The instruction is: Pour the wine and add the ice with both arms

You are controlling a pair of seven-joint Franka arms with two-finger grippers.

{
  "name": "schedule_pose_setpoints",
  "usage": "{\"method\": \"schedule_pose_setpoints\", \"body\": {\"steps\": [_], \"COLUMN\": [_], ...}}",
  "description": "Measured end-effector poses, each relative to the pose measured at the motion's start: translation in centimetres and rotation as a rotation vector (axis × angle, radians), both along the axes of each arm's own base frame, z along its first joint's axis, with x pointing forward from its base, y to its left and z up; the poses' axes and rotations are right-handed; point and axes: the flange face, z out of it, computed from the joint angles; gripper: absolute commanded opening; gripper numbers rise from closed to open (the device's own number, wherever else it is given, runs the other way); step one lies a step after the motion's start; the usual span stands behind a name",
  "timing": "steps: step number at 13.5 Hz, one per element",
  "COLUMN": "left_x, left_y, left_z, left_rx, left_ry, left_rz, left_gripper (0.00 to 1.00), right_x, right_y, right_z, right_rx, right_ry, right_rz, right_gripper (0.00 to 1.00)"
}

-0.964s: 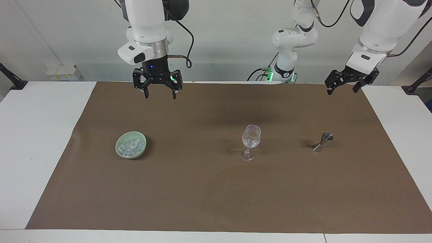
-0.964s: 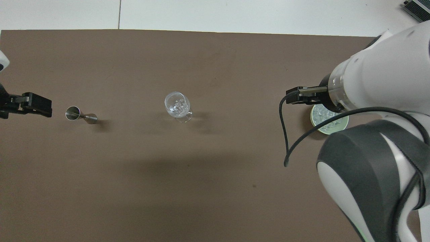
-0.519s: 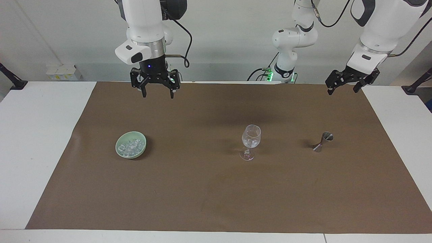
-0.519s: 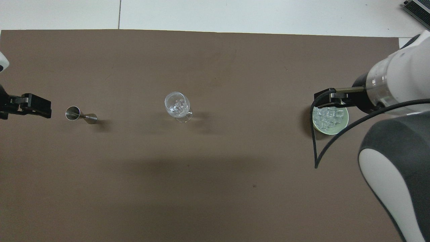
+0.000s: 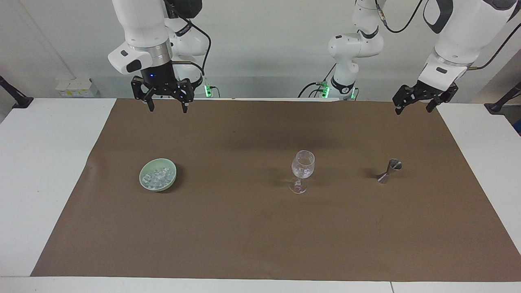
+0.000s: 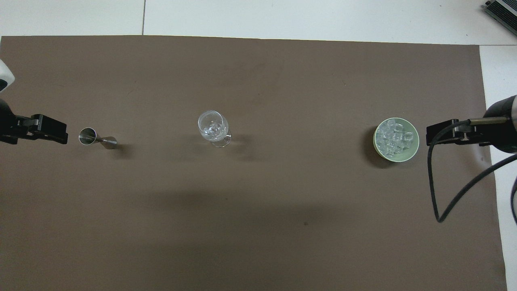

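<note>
Brown paper [image 5: 260,228] covers the middle of a white table [image 5: 40,162] against a pale wall. Going by the facing view from the right arm's end: the right gripper [image 5: 167,106] hangs from a near-vertical wrist, raised over the paper's edge nearest the robots, fingers spread and pointing down, holding nothing. A green bowl [image 5: 143,183] holds the ice [image 5: 158,176], a heap of clear cubes. Toward the table's middle stands an upright wine glass [image 5: 303,166], a few clear cubes in it. A small metal jigger [image 5: 388,171] stands toward the left arm's end. The left gripper [image 5: 415,107] hangs nearly straight down over the paper's corner near the robots, fingers spread, empty.
</note>
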Motion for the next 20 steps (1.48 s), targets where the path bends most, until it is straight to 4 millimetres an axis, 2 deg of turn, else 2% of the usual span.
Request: {"method": "schedule_pose_setpoints", "body": {"steps": [4, 12, 20], "left_x": [0.0, -0.1, -0.2], "left_y": [-0.3, -1.2, -1.9], "left_z": [-0.1, 0.0, -0.1], "left_rx": [-0.031, -0.033, -0.033], "left_ry": [0.005, 0.004, 0.005], "left_rz": [-0.002, -0.021, -0.033], "left_gripper": [1.00, 1.00, 1.00], "right_x": [-0.1, -0.4, -0.8], "right_y": [1.2, -0.5, -0.5], "right_z": [-0.6, -1.6, -2.3], "right_rx": [-0.001, 0.000, 0.018], "right_ry": [0.013, 0.038, 0.042], "right_rz": [0.023, -0.007, -0.009], "right_gripper": [1.00, 1.00, 1.00]}}
